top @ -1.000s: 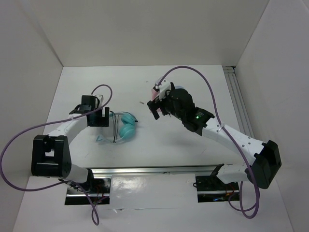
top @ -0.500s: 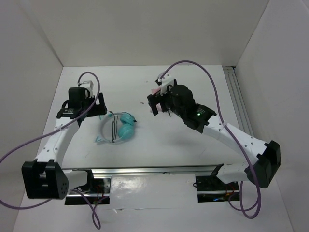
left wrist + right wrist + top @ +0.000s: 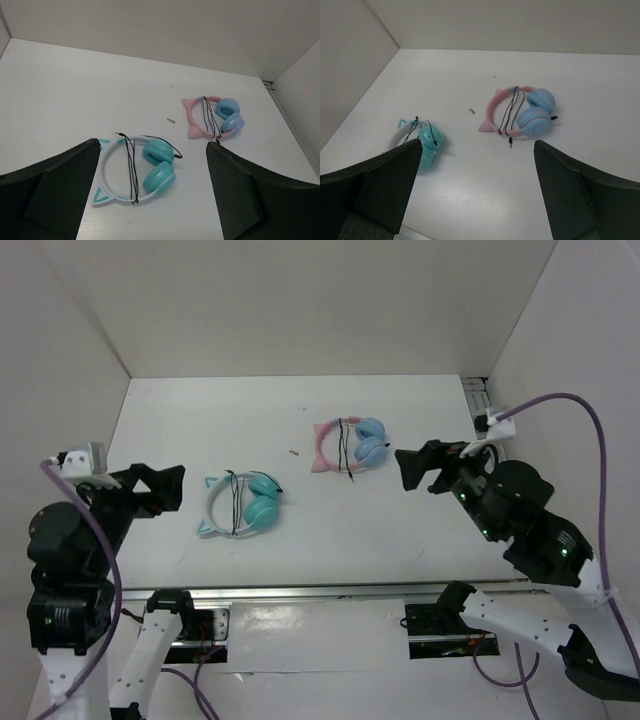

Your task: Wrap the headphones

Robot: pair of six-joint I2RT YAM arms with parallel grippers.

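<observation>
- Headphones (image 3: pixel 240 505) lie flat on the table (image 3: pixel 300 410), left of centre in the overhead view, with the black cable (image 3: pixel 236 508) crossing the pale band. Your left gripper (image 3: pixel 170 488) hangs at the left edge and your right gripper (image 3: pixel 405 468) at the right. Both are spread wide, hold nothing and sit well apart from the pair.
- Left wrist view: the headphones (image 3: pixel 157 172) sit low centre between your fingers (image 3: pixel 50 195). The cable loops over the band, its plug end lying loose at the band's upper left. The wrap looks finished to me. If you tidy it, come down from above and pinch only that loose end, so the loops do not drag.
- Right wrist view: the teal pair (image 3: pixel 427 140) is at lower left, just beside your finger (image 3: pixel 375 185). Leave the pink pair (image 3: pixel 520 112) at centre alone.
</observation>
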